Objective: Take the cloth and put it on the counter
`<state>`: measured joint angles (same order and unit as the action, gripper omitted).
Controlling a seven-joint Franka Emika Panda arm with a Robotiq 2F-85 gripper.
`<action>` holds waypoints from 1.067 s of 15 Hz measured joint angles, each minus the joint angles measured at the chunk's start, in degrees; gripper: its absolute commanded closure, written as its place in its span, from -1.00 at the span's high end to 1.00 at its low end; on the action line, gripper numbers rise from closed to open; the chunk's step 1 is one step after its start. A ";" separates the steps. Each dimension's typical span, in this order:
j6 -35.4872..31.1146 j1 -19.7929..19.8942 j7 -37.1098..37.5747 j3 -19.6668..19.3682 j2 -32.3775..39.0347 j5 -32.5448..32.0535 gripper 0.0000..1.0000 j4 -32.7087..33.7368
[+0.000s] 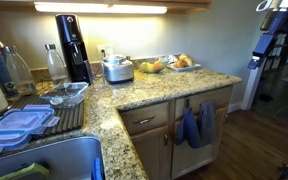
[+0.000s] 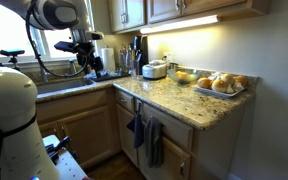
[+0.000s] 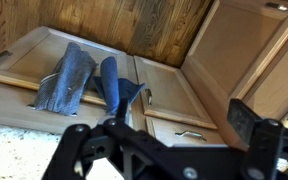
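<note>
Holding the gripper [image 3: 159, 130] wide open with nothing in it, up over the cabinet doors [image 3: 184, 85]. Seeing the cloth [image 3: 114, 85] hanging down the front of a door, below the counter [image 3: 14, 155] and not lying on it yet. Seeing another towel [image 3: 69, 80] hanging just beside it, a bit paler and more spread out.

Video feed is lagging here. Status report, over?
Gripper open, empty. Cloth hanging at the cabinet doors, untouched. Second towel close beside it.
</note>
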<state>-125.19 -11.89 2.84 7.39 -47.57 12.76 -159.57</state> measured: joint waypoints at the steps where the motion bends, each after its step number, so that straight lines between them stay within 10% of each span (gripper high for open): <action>1: -0.04 0.15 -0.07 -0.15 0.70 -0.05 1.00 0.21; 16: -20.50 6.91 -1.11 -2.96 36.83 -3.64 1.00 9.73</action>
<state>-145.69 -4.98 1.73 4.43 -10.74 9.12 -149.84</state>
